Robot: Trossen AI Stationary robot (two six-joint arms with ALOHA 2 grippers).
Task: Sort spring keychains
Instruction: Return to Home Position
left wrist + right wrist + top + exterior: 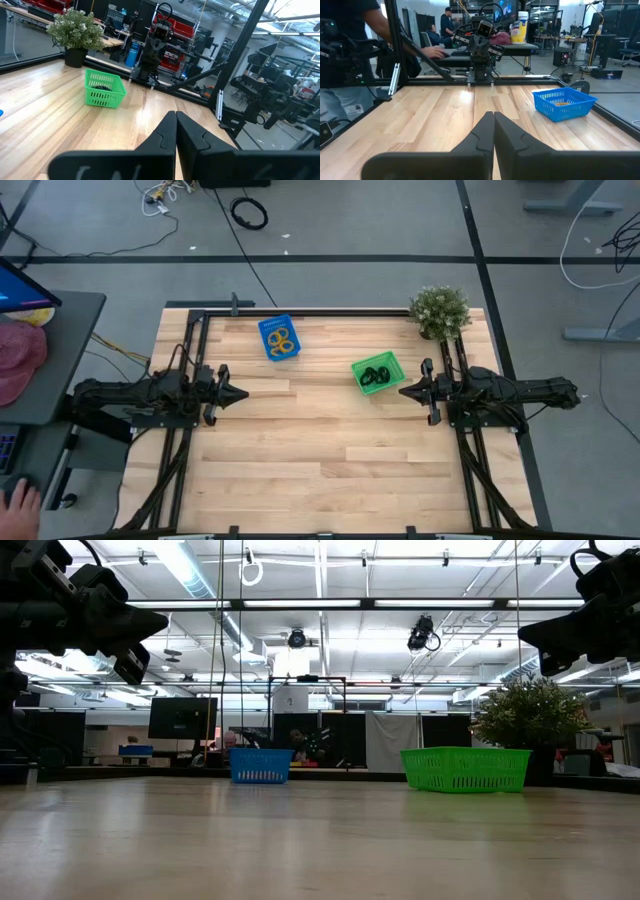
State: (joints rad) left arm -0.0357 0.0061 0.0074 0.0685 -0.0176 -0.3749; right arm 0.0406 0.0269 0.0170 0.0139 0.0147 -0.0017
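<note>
Orange spring keychains [280,340] lie inside the blue bin [292,351] near the table's far edge; the bin also shows in the right wrist view [564,103]. Black spring keychains [376,375] lie inside the green bin [392,361], seen too in the left wrist view [104,89]. My left gripper [244,393] hangs shut above the table's left side, touching nothing. My right gripper [403,390] hangs shut at the right side, just on the near side of the green bin, touching nothing. Both point toward the table's middle.
A potted plant [440,311] stands at the far right corner behind the green bin. Bare wood spreads across the table's middle and near half [320,460]. A black frame [320,311] rims the far edge. A person's hand [20,502] shows off the table at left.
</note>
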